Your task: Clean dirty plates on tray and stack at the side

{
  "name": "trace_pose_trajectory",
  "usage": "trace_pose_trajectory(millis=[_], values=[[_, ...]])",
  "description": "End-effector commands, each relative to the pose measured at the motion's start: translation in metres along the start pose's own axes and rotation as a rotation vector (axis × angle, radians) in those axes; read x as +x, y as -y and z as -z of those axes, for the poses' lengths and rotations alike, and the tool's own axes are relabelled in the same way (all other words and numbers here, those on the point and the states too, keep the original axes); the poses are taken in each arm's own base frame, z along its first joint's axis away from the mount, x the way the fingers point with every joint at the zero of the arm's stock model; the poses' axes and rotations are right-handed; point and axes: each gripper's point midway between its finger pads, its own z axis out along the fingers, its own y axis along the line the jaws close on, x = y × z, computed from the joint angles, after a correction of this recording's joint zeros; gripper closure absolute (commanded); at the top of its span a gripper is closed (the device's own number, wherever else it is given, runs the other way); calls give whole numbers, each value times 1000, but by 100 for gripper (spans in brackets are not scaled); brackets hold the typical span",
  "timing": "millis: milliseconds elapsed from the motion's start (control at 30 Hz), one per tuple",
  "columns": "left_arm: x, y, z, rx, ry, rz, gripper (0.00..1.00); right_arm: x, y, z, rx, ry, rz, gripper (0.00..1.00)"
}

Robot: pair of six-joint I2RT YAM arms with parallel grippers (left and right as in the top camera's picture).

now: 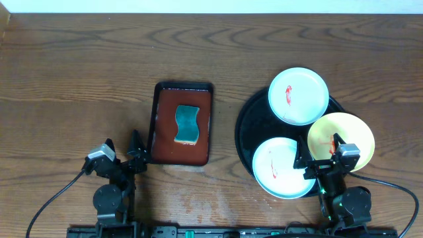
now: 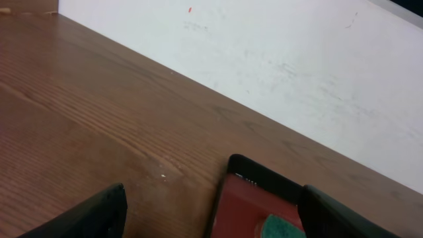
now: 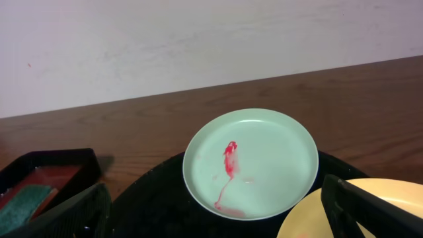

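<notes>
Right gripper (image 1: 318,149) hung open, empty, above the yellow plate (image 1: 349,129) — three smeared plates (image 1: 298,96) crowded the tray (image 1: 246,129). Left gripper (image 1: 123,142) was open too, holding nothing. You risked nudging the yellow plate off the tray on descent.

My left gripper (image 1: 123,145) is raised above the wooden table (image 1: 79,66), at 8 o'clock from the little brown tray (image 1: 156,119). Its fingers are spread wide and hold nothing. A blue-green sponge (image 1: 187,124) lies in that tray. At 3 o'clock from it is the big black tray (image 1: 248,129) with three plates, each with a red smear. The far pale plate (image 1: 297,96) is at 12 o'clock, the yellow plate (image 1: 350,132) at 3 and the near pale plate (image 1: 281,168) at 6. My right gripper (image 1: 317,149) is spread wide over those last two.
</notes>
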Motion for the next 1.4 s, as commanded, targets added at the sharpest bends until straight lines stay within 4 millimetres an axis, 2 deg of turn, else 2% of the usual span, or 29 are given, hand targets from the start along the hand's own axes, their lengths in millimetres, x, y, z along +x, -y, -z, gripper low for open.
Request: trace_pose_trajectory(millis=[0, 1367], values=[[13, -9, 0, -37, -44, -5, 17, 2, 0, 0, 3, -5, 14, 1], [15, -5, 0, -15, -51, -4, 17, 1, 0, 0, 2, -2, 10, 1]])
